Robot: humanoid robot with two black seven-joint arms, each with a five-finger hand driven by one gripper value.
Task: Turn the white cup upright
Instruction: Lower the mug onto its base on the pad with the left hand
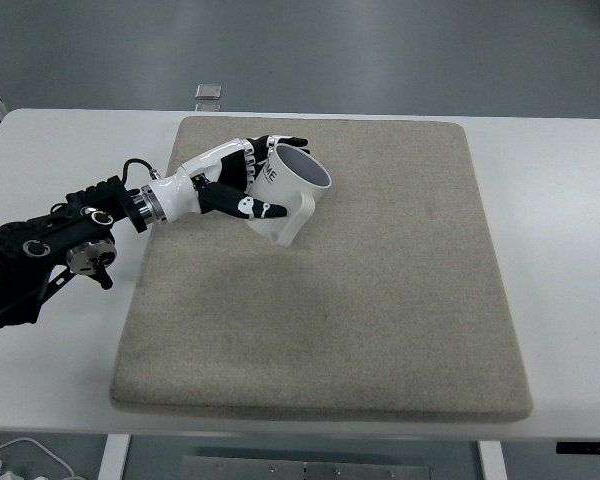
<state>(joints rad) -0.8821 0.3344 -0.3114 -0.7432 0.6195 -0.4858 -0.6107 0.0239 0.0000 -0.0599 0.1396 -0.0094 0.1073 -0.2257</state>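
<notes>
Top view — left hand (242, 180) grips tilted white cup (292, 190) over mat (380, 300).

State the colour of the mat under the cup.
Beige-grey mat, plain, seen in the top view.

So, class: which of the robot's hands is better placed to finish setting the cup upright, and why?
Left. The left hand is already wrapped around the tilted cup on the mat. No right hand is in view.
</notes>
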